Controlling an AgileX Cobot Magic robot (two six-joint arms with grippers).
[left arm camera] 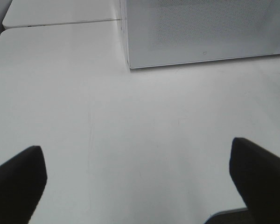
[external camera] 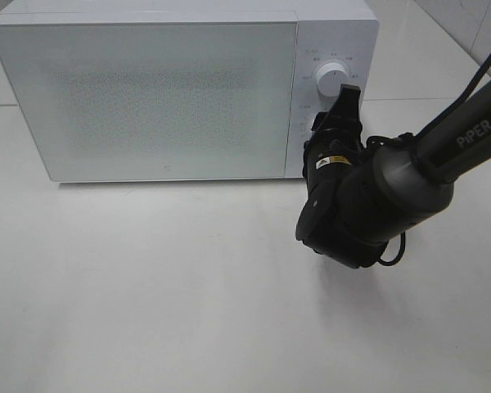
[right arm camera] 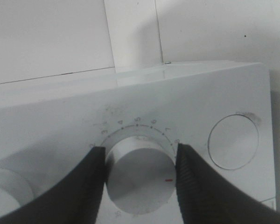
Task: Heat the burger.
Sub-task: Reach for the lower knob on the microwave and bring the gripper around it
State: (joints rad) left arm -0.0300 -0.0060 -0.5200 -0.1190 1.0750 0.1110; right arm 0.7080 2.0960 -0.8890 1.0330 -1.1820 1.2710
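Closed on a round white knob (right arm camera: 137, 184): the right gripper (right arm camera: 141, 150), one black finger (right arm camera: 200, 191) pressed to each side of the smooth, drum-shaped dial, ribbed rubbery pads against its rim. On the knob's flat face, a short red mark. Around it on the control panel (right arm camera: 200, 102), an arc of small printed digits. Beside the knob on that same glossy plastic panel, a flat round disc (right arm camera: 233, 142) with a thin rim.

From high up, seen as a bulky matte-black wrist (external camera: 352, 205) reaching to the right-hand strip of the microwave (external camera: 188, 12) and hiding the gripped knob. Just above the fingertips, a second knob (external camera: 333, 75), round and white, with faint markings around it. Behind the wrist, a dark tubular arm (external camera: 462, 135) lettered PiPER, slanting away from the microwave's front right corner.

Spread wide and holding nothing: the left gripper (left arm camera: 140, 184), its two blunt black fingers (left arm camera: 16, 184) hovering over the table (left arm camera: 130, 116) in front of the microwave's lower corner, well apart from it.

Boxy, white and rounded at the corners, standing on the smooth white table, with the door (external camera: 147, 98) shut, a pale panel covered in a fine speckled dot mesh.

Cannot tell where the burger is: hidden, with nothing of it showing through that frosted door or on the table in front of the microwave
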